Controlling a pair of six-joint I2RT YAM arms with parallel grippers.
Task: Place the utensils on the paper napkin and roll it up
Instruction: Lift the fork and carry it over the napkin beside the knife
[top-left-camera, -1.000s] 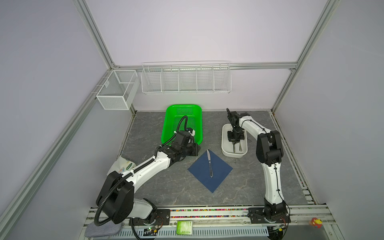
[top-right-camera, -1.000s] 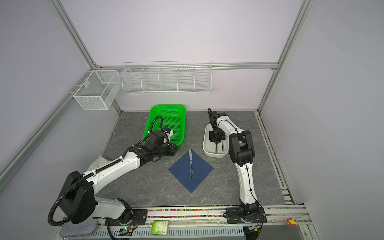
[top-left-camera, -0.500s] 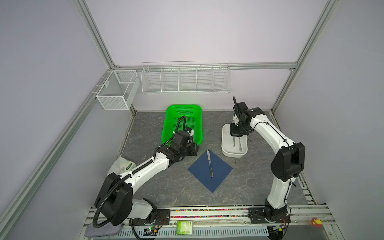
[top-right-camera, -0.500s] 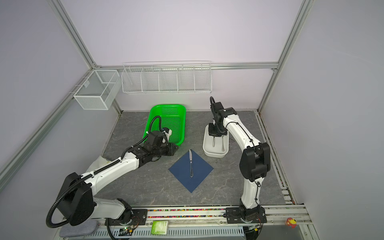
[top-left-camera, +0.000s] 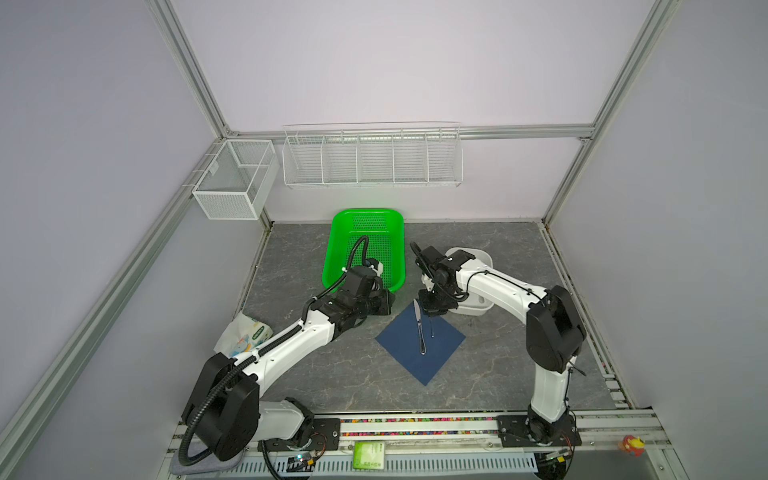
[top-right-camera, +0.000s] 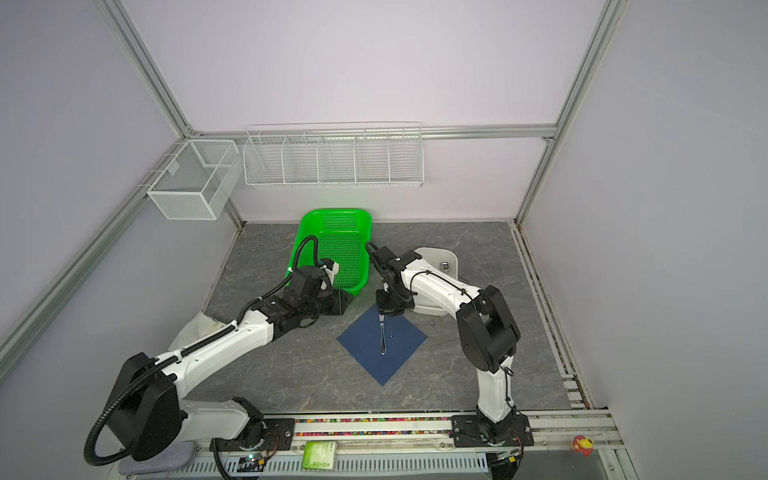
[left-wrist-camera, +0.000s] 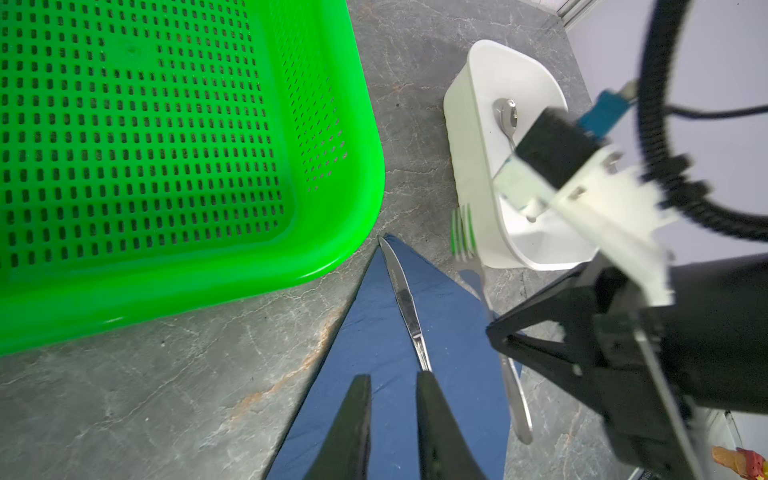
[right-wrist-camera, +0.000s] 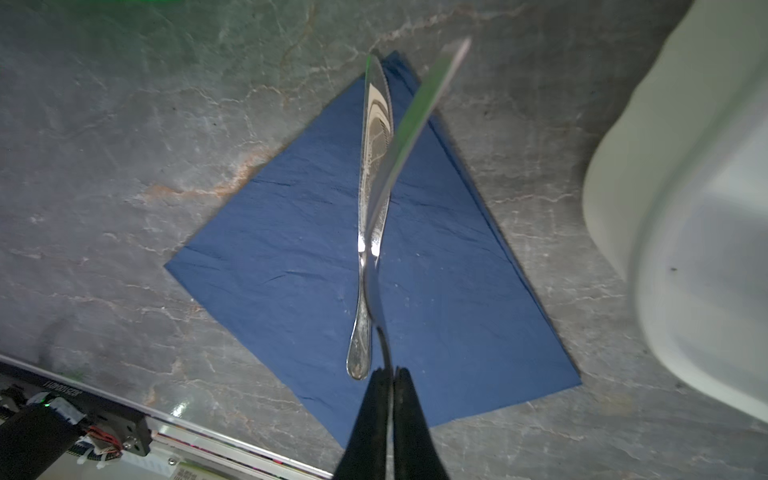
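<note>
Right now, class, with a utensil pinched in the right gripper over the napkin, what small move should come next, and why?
Probably lower the fork and release it beside the knife: the right gripper is shut on it, tilted over the blue napkin, where the knife already lies.

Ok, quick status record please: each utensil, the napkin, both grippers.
napkin: flat, unrolled
knife: lying on napkin
fork: in right gripper, over napkin beside knife; contact with napkin unclear
spoon: in white tub, not yet picked
right gripper: shut on fork
left gripper: open, empty, near napkin's edge
rolling: not started
</note>
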